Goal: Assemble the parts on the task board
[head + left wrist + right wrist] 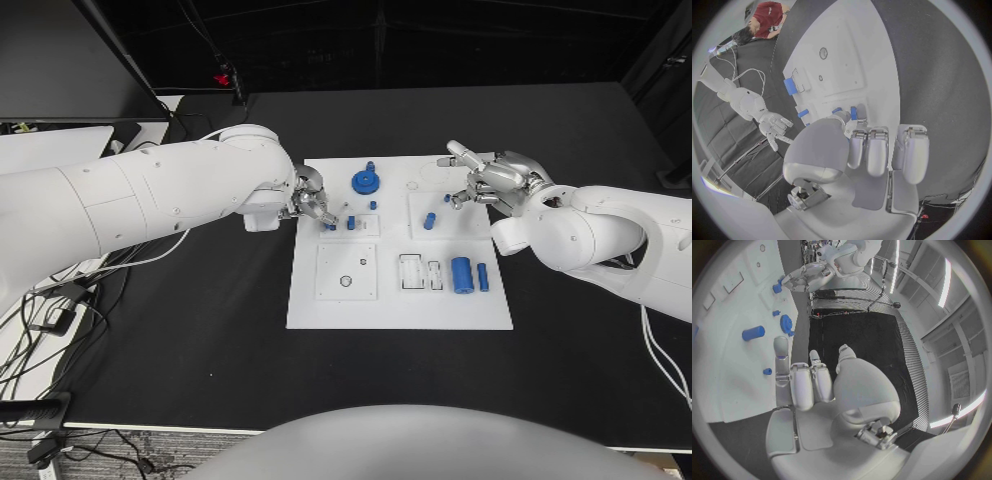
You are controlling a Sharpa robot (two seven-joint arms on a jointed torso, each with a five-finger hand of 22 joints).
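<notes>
Head view: my left hand [309, 203] is beside a small blue peg [329, 226] at the task board's [397, 305] ten o'clock corner. Right hand [490, 180] hovers at two o'clock, fingers apart, holding nothing. Peg's probably light, stiff and slippery, so I'd grip mid-shaft.

One white task board [398, 300] lies on one black table [188, 330]. Two silver hands are over it: the left hand [307, 203] at its far left edge, the right hand [490, 178] at its far right corner.

Blue parts counted on the board: one gear [366, 182] far in the middle, one large cylinder [462, 274] and one slim bar [482, 277] near right, one peg [430, 221] right of centre, and about three tiny pieces [351, 223] near the left hand, too small to count surely.
</notes>
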